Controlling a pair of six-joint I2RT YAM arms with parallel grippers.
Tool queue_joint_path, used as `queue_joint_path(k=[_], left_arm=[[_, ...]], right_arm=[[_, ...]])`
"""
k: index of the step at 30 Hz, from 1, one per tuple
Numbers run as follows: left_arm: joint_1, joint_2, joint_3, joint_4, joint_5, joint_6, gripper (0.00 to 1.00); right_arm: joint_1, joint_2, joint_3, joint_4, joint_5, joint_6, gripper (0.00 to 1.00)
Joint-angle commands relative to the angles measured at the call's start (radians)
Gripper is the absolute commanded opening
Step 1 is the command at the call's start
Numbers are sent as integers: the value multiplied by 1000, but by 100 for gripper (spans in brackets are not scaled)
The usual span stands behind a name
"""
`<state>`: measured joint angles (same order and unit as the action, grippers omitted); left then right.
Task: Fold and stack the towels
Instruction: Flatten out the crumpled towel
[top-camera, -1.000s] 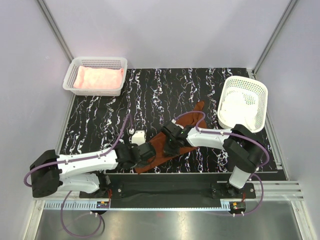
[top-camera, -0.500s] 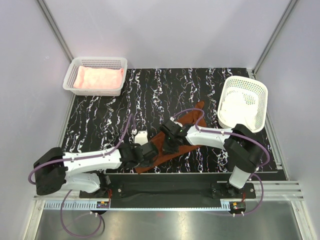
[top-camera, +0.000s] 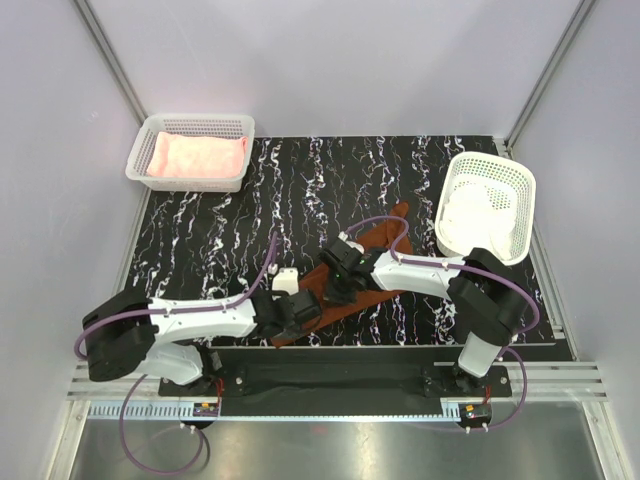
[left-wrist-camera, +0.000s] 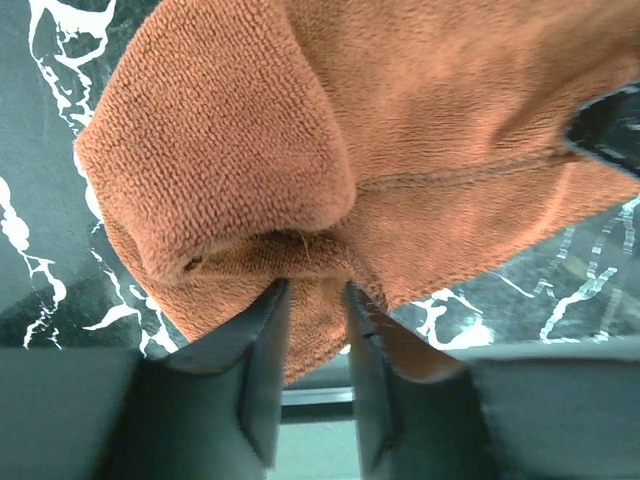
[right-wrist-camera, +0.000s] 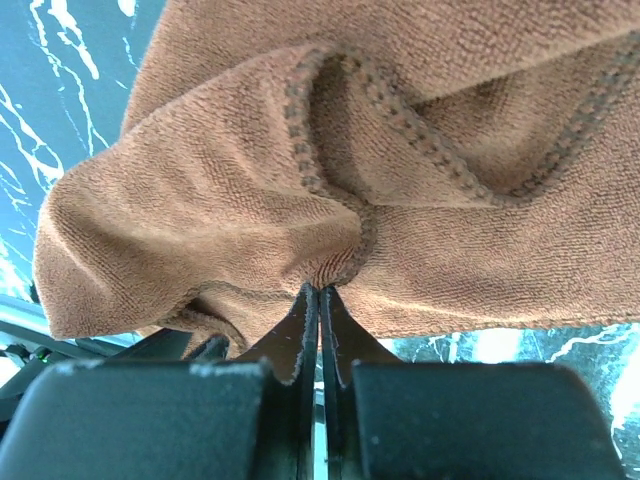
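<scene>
Right gripper (right-wrist-camera: 320, 290) pinches a hemmed fold of the rust-brown towel (right-wrist-camera: 300, 150), jaws pressed together on it, probably to anchor it. Left gripper (left-wrist-camera: 310, 292) stands apart, astride the bunched end. This towel lies crumpled left of the tilted white basket (top-camera: 518, 178).

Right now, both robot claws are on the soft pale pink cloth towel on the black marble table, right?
No. The left gripper and right gripper are on the soft rust-brown cloth towel on the black marble table; the top view shows it.
</scene>
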<state>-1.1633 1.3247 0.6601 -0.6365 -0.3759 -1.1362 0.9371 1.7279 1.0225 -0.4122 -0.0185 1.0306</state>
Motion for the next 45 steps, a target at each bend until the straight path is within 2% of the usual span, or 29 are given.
queue_joint_path(k=[1,6,8,10,14,17,22,24,25,30,32,36,38,41,45], left_arm=[[-4,30,13,8,-43,-11,28],[-4,38,30,-26,-54,-7,0],[-4,27,64,-64,-69,1,0],[-4,1,108,-181,-101,16,0],[11,-167,263,-311,-170,93,0],[60,-273,323,-295,-129,231,0],[122,-384,508,-259,-115,456,0],[142,-400,576,-241,-116,525,0],[151,-401,664,-236,-115,586,0],[154,-381,930,-226,-61,726,0],[152,-378,1034,-213,1,760,0],[152,-369,1145,-146,147,797,0],[152,-360,1173,-128,225,796,0],[152,-343,1217,-118,281,782,0],[152,-331,1234,-137,290,780,0]], right_arm=[[11,-27,13,41,25,-20,2],[12,-27,16,52,26,-33,0],[12,-31,27,41,28,-44,0],[12,-42,47,-2,54,-59,0],[-3,-94,138,-106,144,-116,0],[-41,-148,236,-190,227,-180,0],[-112,-257,451,-319,350,-319,0],[-124,-306,569,-336,370,-415,0],[-126,-323,608,-344,371,-466,0],[-126,-408,872,-444,367,-558,0],[-126,-456,883,-419,358,-596,0],[-124,-606,832,-259,261,-670,0],[-126,-637,823,-235,262,-678,0],[-126,-671,823,-234,275,-669,0],[-126,-706,791,-185,204,-639,0]])
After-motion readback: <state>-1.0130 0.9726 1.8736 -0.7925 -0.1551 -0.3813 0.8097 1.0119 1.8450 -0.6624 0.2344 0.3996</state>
